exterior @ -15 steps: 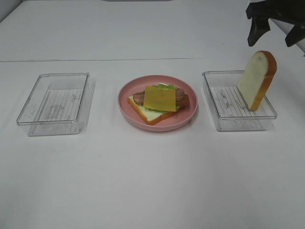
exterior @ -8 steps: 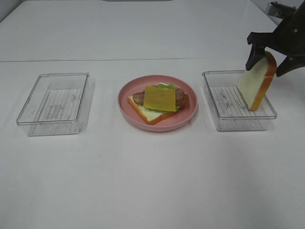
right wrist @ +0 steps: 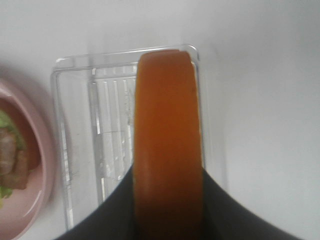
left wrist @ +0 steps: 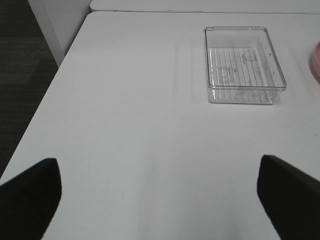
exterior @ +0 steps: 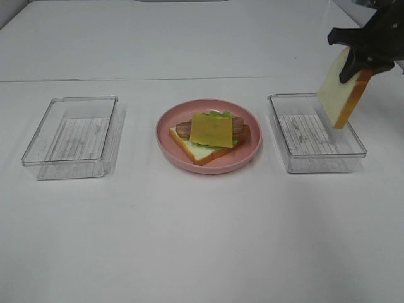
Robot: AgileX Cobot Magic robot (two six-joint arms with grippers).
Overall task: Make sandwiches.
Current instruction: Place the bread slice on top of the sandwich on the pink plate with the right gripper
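Note:
On the pink plate (exterior: 249,148) lies the open sandwich (exterior: 211,134): one bread slice with lettuce, bacon strips and a yellow cheese square on top. My right gripper (exterior: 357,62) is shut on the top edge of a second bread slice (exterior: 339,95), which hangs tilted over the back right corner of the right clear box (exterior: 315,136). The right wrist view shows the slice's orange crust (right wrist: 167,135) between the dark fingers (right wrist: 110,215). My left gripper (left wrist: 160,197) is open over bare table, nothing between its fingers (left wrist: 30,195).
An empty clear box (exterior: 72,136) (left wrist: 245,65) stands left of the plate. The right box (right wrist: 100,130) holds nothing under the lifted slice. The pink plate's rim (right wrist: 37,170) lies close beside it. The white table's left edge (left wrist: 47,90) drops to a dark floor.
My right gripper came down onto the upright slice in the right box, shut on its top edge and raised it a little. The left arm has not moved.

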